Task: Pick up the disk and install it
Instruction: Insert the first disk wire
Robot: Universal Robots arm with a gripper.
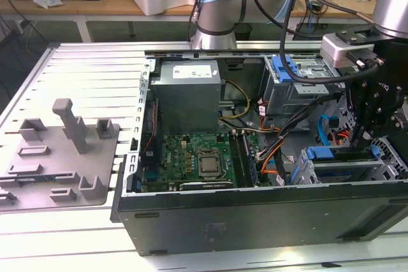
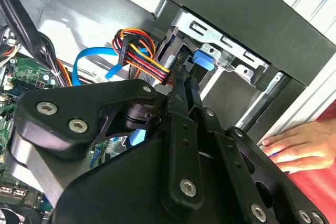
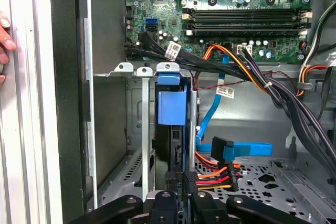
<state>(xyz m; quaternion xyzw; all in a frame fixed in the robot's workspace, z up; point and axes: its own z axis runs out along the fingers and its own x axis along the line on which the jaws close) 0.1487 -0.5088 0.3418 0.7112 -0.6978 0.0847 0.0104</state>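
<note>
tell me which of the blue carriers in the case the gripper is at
The disk standing in the metal cage near the exterior view's right; the gripper is right at it. The other blue bracket sits farther back, untouched.

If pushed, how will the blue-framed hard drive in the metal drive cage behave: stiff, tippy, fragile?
The blue-framed hard drive is probably stiff; its plastic carrier looks solid. Standing edge-on between the rails of the grey metal drive cage, it would likely slide along them rather than tip. Its thin blue tab might flex.

No readable text, power supply label [image 1: 189,72] too blurred
</note>
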